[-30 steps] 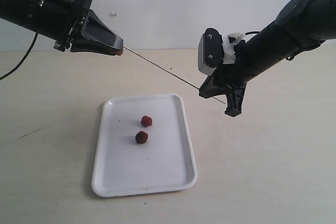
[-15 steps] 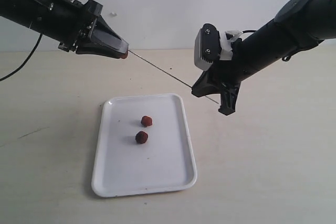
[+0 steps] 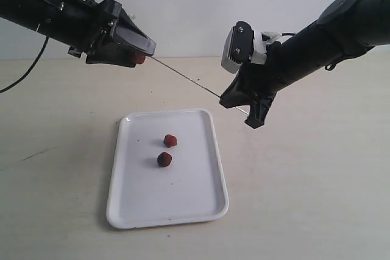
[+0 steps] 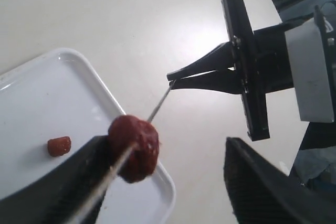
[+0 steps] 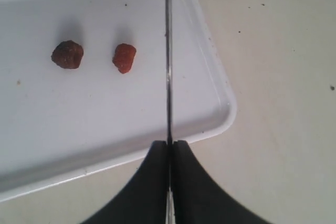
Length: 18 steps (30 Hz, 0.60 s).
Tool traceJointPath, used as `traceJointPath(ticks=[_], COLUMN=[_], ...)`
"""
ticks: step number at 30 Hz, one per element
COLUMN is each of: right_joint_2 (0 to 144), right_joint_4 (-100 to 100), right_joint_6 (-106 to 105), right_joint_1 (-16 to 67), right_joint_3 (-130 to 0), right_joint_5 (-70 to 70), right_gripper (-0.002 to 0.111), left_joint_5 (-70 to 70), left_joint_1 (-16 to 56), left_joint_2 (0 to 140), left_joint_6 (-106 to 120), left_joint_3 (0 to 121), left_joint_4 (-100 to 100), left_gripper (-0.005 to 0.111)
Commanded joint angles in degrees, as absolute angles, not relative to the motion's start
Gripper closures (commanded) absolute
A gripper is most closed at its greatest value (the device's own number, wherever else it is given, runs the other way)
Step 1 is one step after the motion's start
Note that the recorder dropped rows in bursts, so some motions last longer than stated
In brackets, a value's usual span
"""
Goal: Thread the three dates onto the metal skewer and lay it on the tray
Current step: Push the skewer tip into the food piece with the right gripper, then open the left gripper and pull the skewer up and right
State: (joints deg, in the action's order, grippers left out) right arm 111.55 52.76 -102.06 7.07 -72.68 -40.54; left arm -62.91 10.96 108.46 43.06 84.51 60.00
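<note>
The right pincer (image 3: 234, 105) is clenched on the skewer (image 3: 183, 78), its two black fingertips pressed together around the thin rod a little way in from the rod's right-hand end. The rod slopes up and to the left across the gap to the left pincer (image 3: 141, 56). That one looks released. In the left wrist view its fingers (image 4: 73, 187) stand well apart, and the pierced date (image 4: 134, 148) sits on the rod against one finger with a clear gap to the other.

Over the last second the two arms have closed in on each other: the right pincer has moved left and slightly up, the left one a little to the right. The bare rod between them is shorter than it was. I read this as the first date being driven further down the skewer, so the threading is about one third done.

The tray (image 3: 195, 196) lies flat on the table (image 3: 304, 199), below and nearer than the rod. It holds the two other dates close together but not touching, near its middle: the farther date (image 3: 170, 140) and the nearer date (image 3: 164, 159). Both still wait to be picked up.
</note>
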Motion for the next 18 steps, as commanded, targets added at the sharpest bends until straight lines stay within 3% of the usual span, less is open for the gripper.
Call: traceJointPath(ticks=[1, 18], right_joint_2=[110.8, 110.8], right_joint_4=[54.5, 64.2], right_joint_6=[-99.3, -90.3], right_joint_1=[7.3, 7.2], right_joint_3=[-73.1, -73.1], right_joint_5=[-38.6, -33.2], right_gripper=[0.108, 0.108], left_joint_5=[-61.1, -60.4], left_joint_1=[11.3, 7.7], left_joint_2=[107.5, 105.2], left_joint_6=[44.1, 44.6], left_joint_3=[84.6, 84.1], left_joint_4=[60.6, 53.1], left_gripper=[0.041, 0.04])
